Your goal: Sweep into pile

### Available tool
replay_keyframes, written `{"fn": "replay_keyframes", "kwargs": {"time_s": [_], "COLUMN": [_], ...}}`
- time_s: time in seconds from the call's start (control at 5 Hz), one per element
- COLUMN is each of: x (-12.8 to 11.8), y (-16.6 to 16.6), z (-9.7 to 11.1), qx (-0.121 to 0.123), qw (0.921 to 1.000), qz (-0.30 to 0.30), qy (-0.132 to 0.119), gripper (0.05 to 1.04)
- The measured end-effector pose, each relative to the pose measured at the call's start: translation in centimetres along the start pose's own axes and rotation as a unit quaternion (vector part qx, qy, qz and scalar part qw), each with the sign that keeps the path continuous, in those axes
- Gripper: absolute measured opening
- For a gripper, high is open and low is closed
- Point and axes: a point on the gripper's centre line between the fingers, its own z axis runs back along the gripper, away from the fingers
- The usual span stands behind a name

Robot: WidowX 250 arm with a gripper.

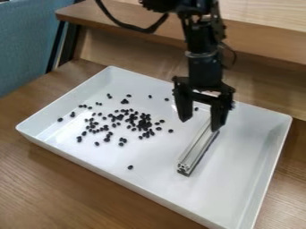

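Claw: black two-finger gripper, fingers spread, over the slotted metal bar's far end, one tip just beside it.
Near edge: white tray, its wall slanting across the wooden table.
Stray: one black bean, well apart from the main scatter.
Bar: slotted metal bar on the tray floor, open room to the right wall.
Beans: loose black beans, densest mid-scatter, left of the bar.
Far side: wooden ledge beyond the rim.
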Motion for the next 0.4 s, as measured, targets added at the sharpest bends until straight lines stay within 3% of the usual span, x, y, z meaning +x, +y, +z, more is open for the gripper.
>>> {"fn": "replay_keyframes", "kwargs": {"time_s": [0.2, 0.4], "x": [-0.8, -1.0], "y": [-0.1, 1.0], "z": [-2.0, -1.9], "qx": [0.029, 0.068], "qw": [0.9983, 0.9948], "qz": [0.026, 0.051], "qy": [0.045, 0.057], "gripper": [1.001, 1.001]}}
